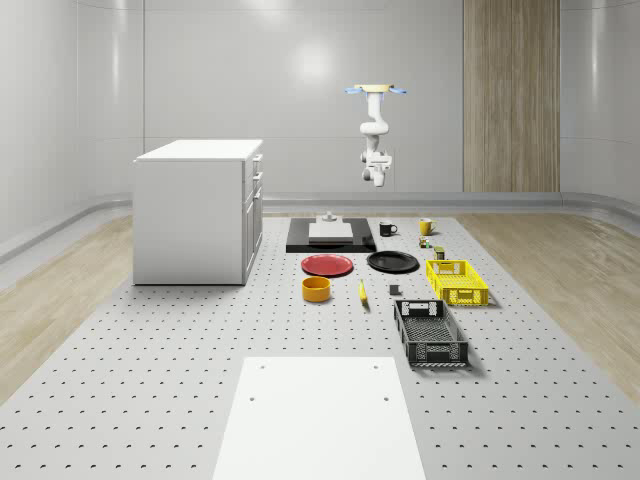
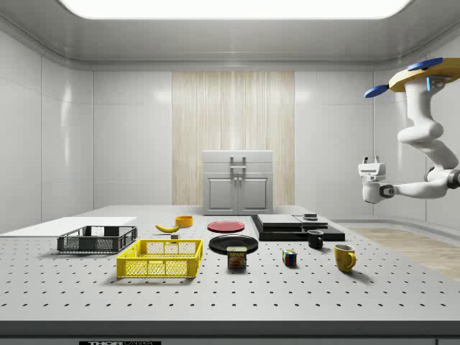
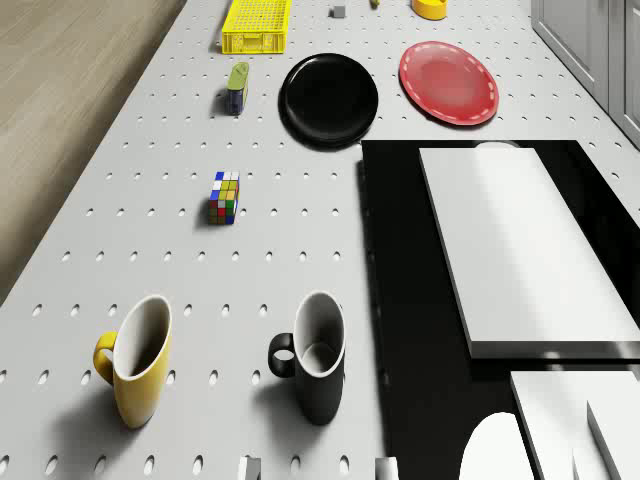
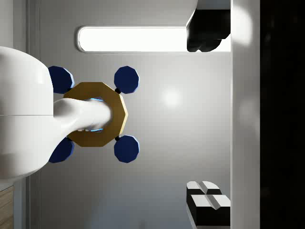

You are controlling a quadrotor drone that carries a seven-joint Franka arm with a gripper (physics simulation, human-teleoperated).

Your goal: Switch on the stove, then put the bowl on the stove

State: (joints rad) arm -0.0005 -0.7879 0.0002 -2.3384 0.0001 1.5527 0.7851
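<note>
Bowl (image 1: pixel 317 289) sits mid-table, empty and untouched, just nearer the front edge than the red plate (image 1: pixel 328 265). Stove (image 1: pixel 330 237) lies toward the table's far edge, nothing on its white plate. Drone (image 1: pixel 377 91) hovers high over that far edge, gripper (image 2: pixel 371 162) well above the stove, jaws spread and empty. You're on step one, I judge: descend to the stove's control before fetching the bowl.

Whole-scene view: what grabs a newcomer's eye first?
The drone hovering high beyond the table's far edge, its white arm hanging with the gripper well above the black stove. Next, the bright yellow basket on the view's right and the orange bowl near the red plate.
</note>
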